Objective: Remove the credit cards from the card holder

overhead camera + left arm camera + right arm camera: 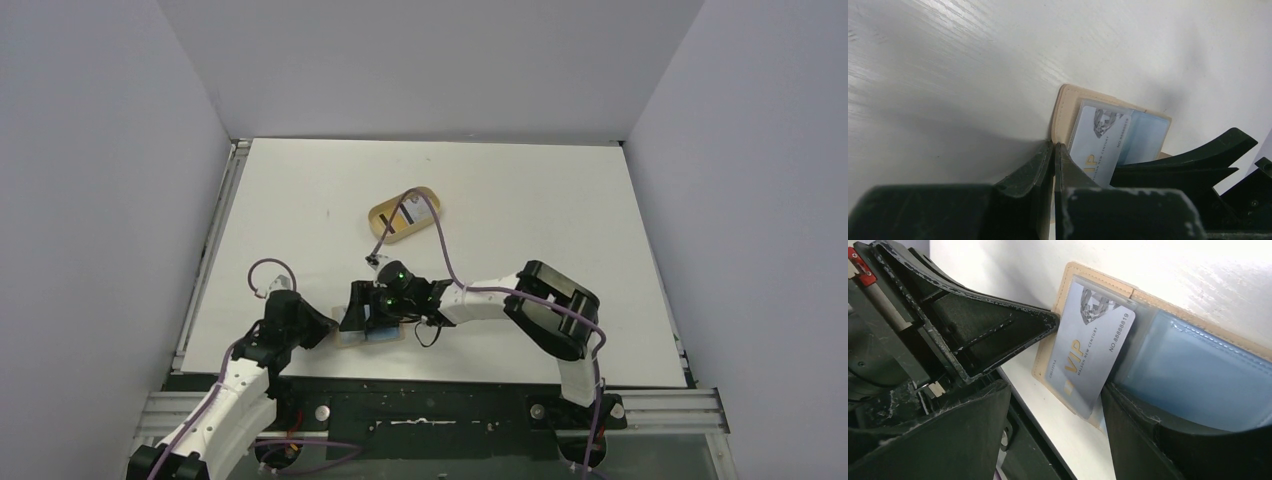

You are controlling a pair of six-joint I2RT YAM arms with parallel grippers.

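The card holder (366, 338) lies open near the table's front edge, tan outside (1063, 107) and light blue inside (1193, 375). A blue-grey credit card (1088, 350) marked VIP sticks partway out of its clear pocket and also shows in the left wrist view (1098, 145). My left gripper (1054, 147) is shut on the holder's tan left edge, seen from above (335, 332). My right gripper (1055, 390) is open over the holder (378, 312), one finger (1148, 430) resting on the blue inside, the card's near end between the fingers.
An oval tan wooden tray (384, 222) sits mid-table behind the arms, with what looks like a whitish card (416, 210) in it; a purple cable crosses above it. The table's front edge and a black rail (450, 392) run just below the holder.
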